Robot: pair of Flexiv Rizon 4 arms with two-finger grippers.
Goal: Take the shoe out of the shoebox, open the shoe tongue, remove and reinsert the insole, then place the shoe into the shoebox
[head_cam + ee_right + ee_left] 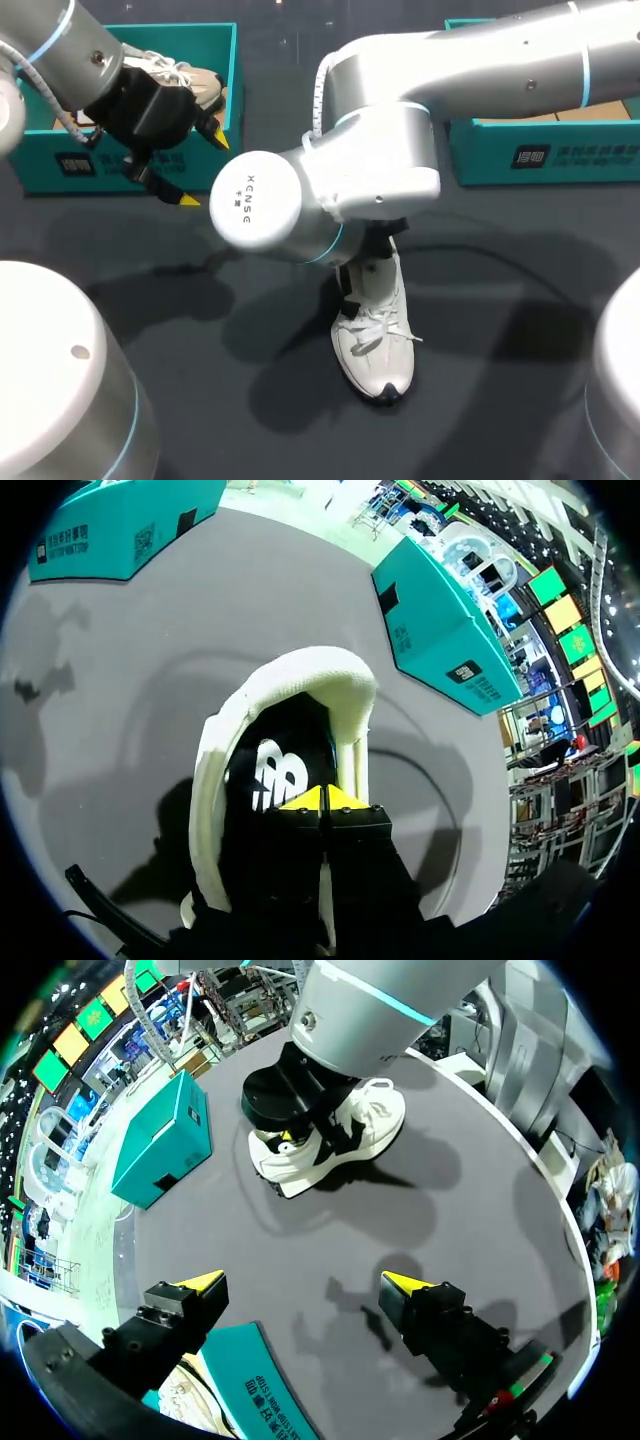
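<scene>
A white shoe (375, 345) stands on the dark table near the middle, toe toward the front edge. My right arm (400, 160) reaches over it from the right, and its wrist hides the heel from above. In the right wrist view my right gripper (322, 800) is shut, its yellow tips pressed together inside the shoe's opening (290, 695), right over the black insole (265, 780). My left gripper (203, 168) hangs open above the front wall of the left teal shoebox (100, 165), holding nothing. From the left wrist view the shoe (345, 1135) lies well ahead of that gripper (302, 1282).
A second, beige-and-white shoe (185, 80) lies in the left shoebox. Another teal shoebox (540, 155) stands at the back right. The thin shadow of an arm's hose runs across the table to the right of the shoe.
</scene>
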